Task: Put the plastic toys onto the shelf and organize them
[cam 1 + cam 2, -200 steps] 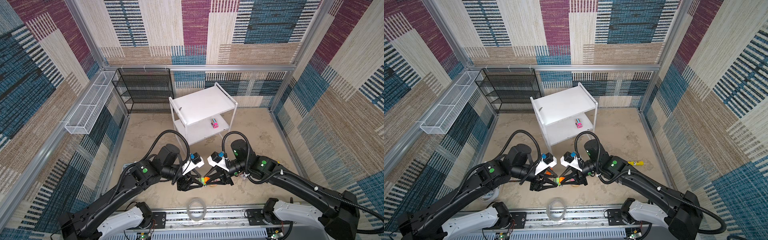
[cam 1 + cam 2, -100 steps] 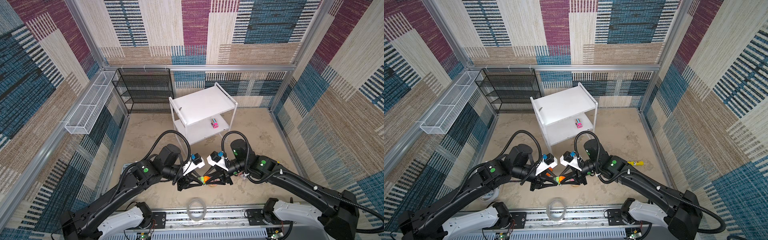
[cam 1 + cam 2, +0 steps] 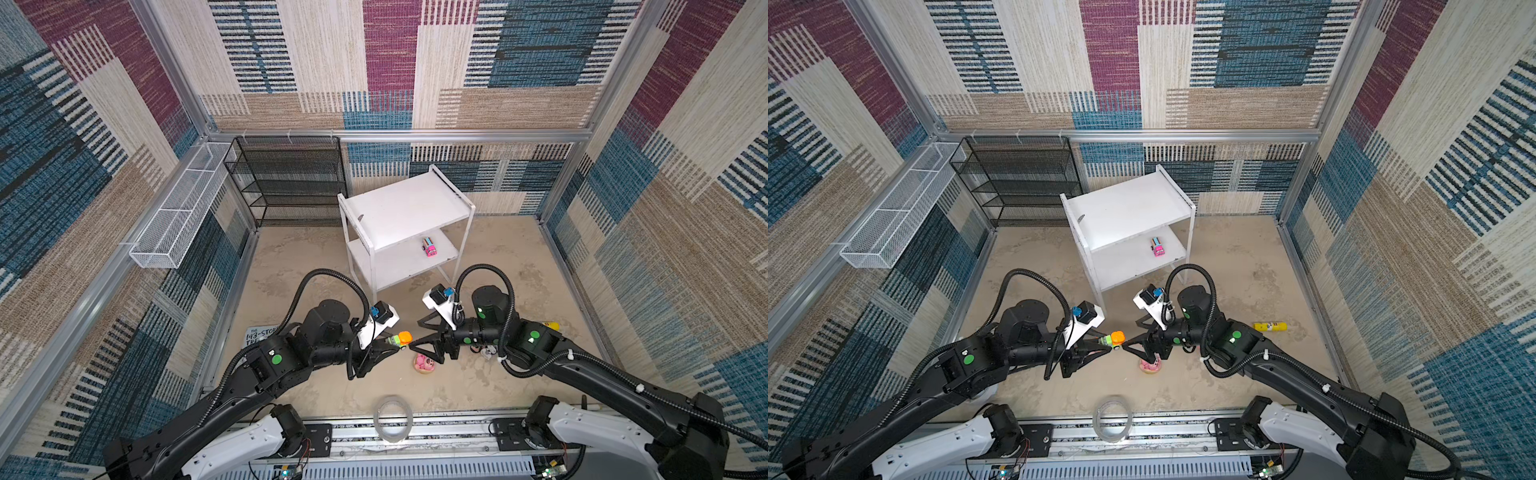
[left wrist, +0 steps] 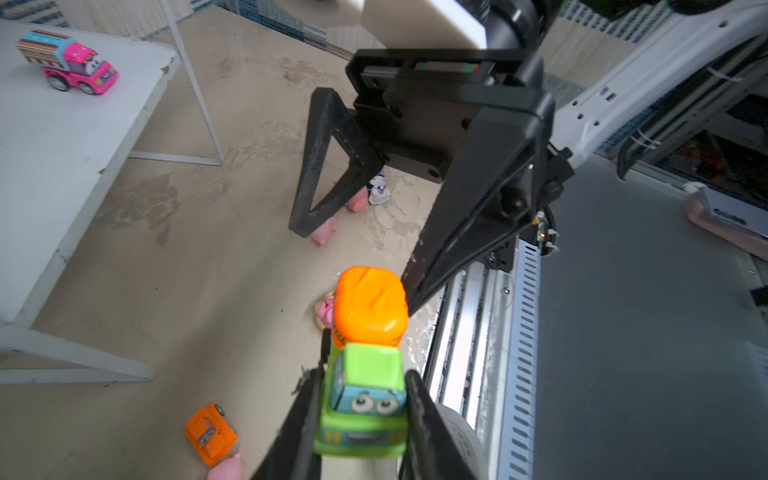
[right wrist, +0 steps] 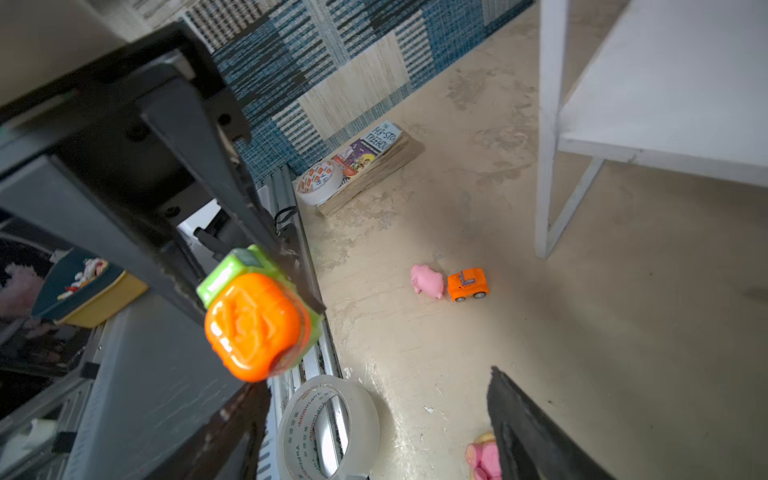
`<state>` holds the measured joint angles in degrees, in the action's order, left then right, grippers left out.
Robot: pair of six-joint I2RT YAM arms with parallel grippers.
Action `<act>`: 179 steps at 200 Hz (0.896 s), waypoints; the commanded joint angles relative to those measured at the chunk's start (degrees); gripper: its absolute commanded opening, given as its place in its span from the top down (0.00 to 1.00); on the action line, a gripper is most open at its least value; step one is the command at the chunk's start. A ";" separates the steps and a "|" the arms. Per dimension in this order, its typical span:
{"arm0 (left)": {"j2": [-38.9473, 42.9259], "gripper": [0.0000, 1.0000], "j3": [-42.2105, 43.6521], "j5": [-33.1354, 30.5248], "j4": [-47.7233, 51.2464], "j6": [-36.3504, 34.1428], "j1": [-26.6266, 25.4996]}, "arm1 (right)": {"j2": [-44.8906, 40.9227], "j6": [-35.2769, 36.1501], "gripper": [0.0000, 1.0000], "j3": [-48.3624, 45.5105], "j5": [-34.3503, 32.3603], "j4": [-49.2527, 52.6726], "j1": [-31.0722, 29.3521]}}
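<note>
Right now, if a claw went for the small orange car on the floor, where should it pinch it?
Probably across its two long sides, coming down from above. The orange car stands on its wheels, its sides look flat, and the pink pig crowds only one end, leaving both sides free.

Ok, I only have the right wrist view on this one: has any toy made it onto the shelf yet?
Observer: Yes, one. In both top views a pink-multicolour car stands on the lower board of the shelf.
Operator: I can see a pink pig and an orange car on the floor. Are there more toys out of my frame?
Observer: Yes. The left wrist view shows a black-white figure on the floor, with pink toys beside it.
Operator: Is anything down there not a toy?
Observer: A yellow tube lies on the floor beyond the right arm in a top view.
</note>
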<state>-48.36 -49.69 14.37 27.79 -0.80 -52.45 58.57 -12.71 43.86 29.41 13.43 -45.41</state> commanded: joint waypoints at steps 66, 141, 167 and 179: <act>-2.08 0.79 10.66 -43.03 -27.42 3.48 -17.95 | -1.74 -20.91 0.19 3.67 -8.68 1.38 0.08; -7.90 0.79 15.32 -59.03 -43.01 -0.61 -25.74 | 1.21 -27.36 0.33 4.92 -10.58 -0.15 0.13; -9.51 0.79 16.16 -64.46 -46.04 -0.89 -27.06 | 2.06 -28.01 0.33 5.46 -9.89 0.55 0.07; -10.82 0.79 16.93 -66.19 -49.14 -2.16 -27.56 | 2.13 -28.89 0.32 4.95 -9.30 -0.16 0.06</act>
<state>-57.60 -33.69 -44.40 -12.71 0.99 -79.24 60.36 -39.16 48.84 19.73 14.94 -45.25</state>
